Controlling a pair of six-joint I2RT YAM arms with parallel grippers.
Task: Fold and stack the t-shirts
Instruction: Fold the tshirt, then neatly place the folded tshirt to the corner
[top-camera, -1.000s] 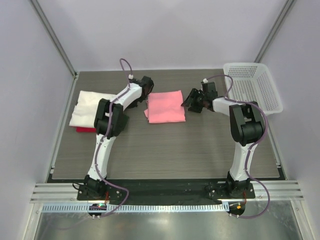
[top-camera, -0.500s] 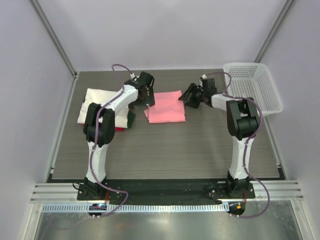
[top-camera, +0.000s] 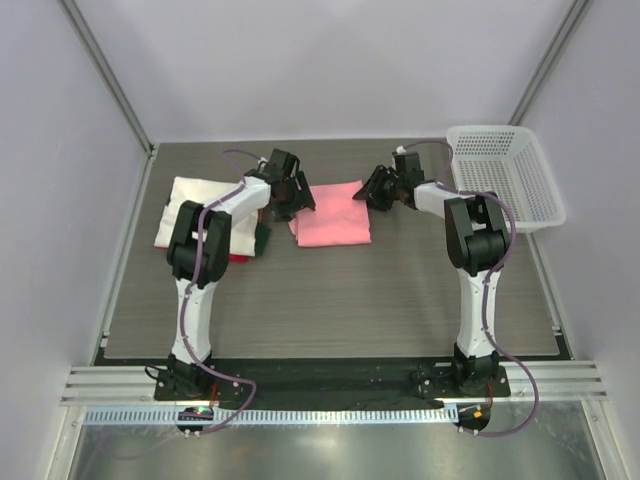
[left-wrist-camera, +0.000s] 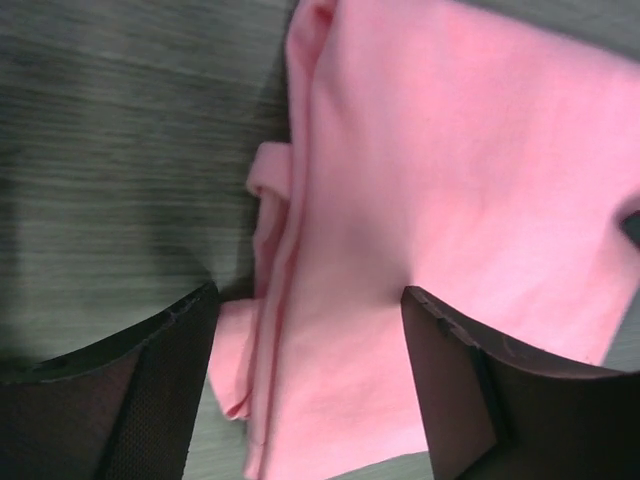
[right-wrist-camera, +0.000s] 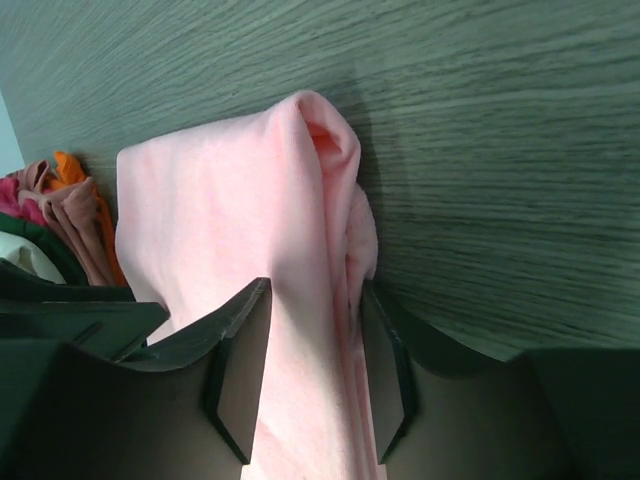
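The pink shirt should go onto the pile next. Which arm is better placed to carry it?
Probably the left arm: the left tool is open at the pink shirt's left edge, beside the pile. The right tool is at the edge away from the pile.

1. The folded t-shirt (top-camera: 333, 214) is laid on the table (top-camera: 350, 300), at its middle and towards the far side.
2. A stack of folded t-shirts (top-camera: 190, 205) is placed well to the left of it, near the table's left edge.
3. The mesh basket (top-camera: 490, 129) is set at the far right corner.
4. The left gripper (top-camera: 292, 200) is positioned at the folded t-shirt's left edge, one finger over the table and one over the cloth.
5. The right gripper (top-camera: 372, 190) is positioned at its far right corner, with the cloth's edge between the fingers.
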